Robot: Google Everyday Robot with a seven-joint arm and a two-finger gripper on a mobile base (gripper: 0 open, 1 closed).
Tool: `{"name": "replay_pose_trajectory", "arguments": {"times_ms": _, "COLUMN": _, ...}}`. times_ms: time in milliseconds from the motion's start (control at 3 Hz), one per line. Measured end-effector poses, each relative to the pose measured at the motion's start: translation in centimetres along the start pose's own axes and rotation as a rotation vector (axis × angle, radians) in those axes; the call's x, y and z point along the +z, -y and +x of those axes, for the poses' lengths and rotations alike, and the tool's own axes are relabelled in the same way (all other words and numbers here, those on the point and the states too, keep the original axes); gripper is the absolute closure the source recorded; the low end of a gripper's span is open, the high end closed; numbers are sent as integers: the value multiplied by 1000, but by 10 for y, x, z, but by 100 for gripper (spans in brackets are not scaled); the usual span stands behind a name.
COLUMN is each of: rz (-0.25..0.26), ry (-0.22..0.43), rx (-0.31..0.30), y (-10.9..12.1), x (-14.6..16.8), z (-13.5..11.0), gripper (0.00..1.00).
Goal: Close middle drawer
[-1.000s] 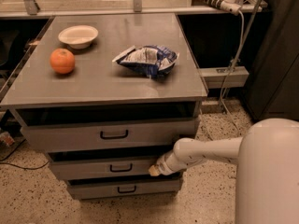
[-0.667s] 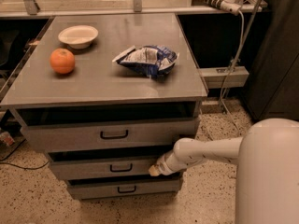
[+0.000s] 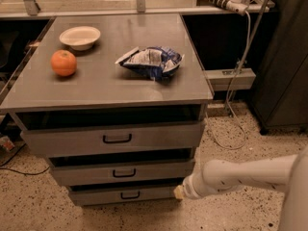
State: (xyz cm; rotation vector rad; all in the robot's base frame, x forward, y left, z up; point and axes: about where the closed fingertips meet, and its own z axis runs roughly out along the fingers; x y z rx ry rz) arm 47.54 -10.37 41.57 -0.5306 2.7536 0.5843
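Note:
The middle drawer [image 3: 144, 171] is a wide grey front with a small black loop handle [image 3: 124, 173], under the taller top drawer [image 3: 159, 136]. A dark gap shows above its front panel. My gripper [image 3: 179, 192] is at the end of the white arm [image 3: 240, 176], which comes in from the right. It sits low, just below the middle drawer's right corner and beside the right end of the lowest drawer [image 3: 96, 196].
On the grey cabinet top [image 3: 96, 88] lie an orange [image 3: 64, 62], a white bowl [image 3: 80, 36] and a blue-white chip bag [image 3: 153, 61]. Cables [image 3: 231, 100] hang to the right above speckled floor. A dark cabinet [image 3: 284, 61] stands at far right.
My gripper has moved down and to the right, away from the right end of the middle drawer's front. The drawers look unmoved.

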Motion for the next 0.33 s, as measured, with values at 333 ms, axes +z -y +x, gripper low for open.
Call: {"name": "replay_pose_trajectory", "arguments": {"times_ms": 333, "rz": -9, "ry": -65, "rx": 0, "y": -10, "x": -1, "z": 41, "gripper": 81}}
